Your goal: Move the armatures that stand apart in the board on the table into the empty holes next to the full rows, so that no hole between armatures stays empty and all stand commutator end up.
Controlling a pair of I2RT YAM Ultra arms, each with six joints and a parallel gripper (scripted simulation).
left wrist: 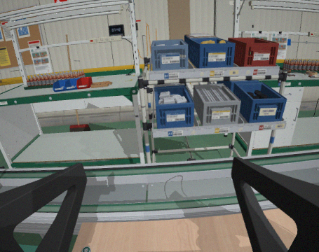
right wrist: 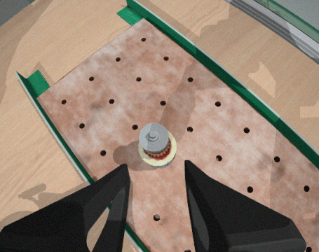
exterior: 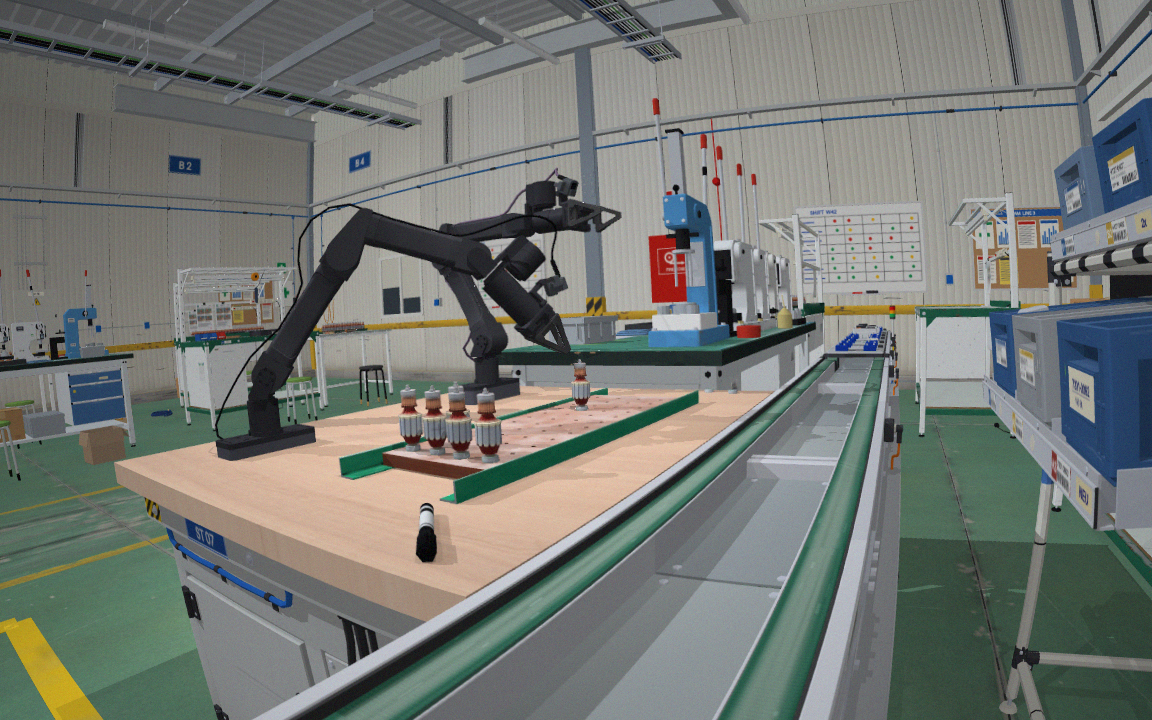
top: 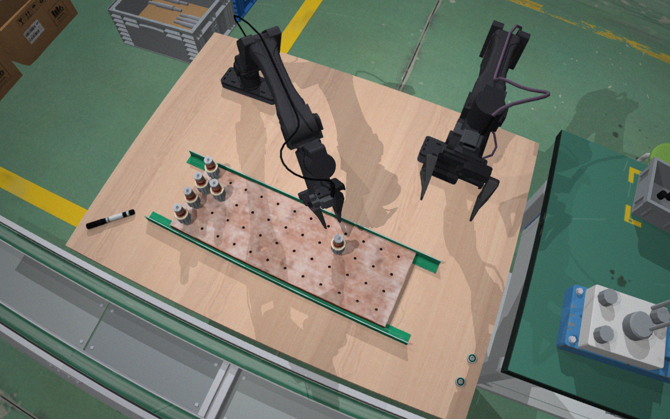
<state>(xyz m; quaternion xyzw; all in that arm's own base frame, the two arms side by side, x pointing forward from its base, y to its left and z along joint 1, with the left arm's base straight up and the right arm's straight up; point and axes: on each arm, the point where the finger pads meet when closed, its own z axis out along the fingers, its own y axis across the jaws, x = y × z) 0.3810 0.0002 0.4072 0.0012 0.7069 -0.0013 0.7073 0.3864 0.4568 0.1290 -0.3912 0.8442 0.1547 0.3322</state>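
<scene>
One armature (top: 337, 244) (exterior: 580, 386) (right wrist: 154, 139) stands apart, commutator end up, in the board (top: 295, 240) (right wrist: 138, 196). Four armatures fill the end row in the top view, at its left; a fifth armature (top: 217, 189) stands in the second row. An empty hole (top: 230, 182) lies on one side of it, and two empty holes, one of them this hole (top: 211, 212), on the other. My right gripper (top: 333, 224) (exterior: 566, 347) (right wrist: 156, 170) is partly open and empty, above and just beside the lone armature. My left gripper (top: 446, 209) (exterior: 616, 222) (left wrist: 157, 169) is wide open and empty, raised off the board.
Green rails (top: 275, 270) (exterior: 580, 443) run along both long sides of the board. A black and white marker (top: 110, 219) (exterior: 425, 532) lies on the table. Two small rings, one of them this ring (top: 471, 358), lie near a table corner. A conveyor (top: 160, 344) runs along the table's edge.
</scene>
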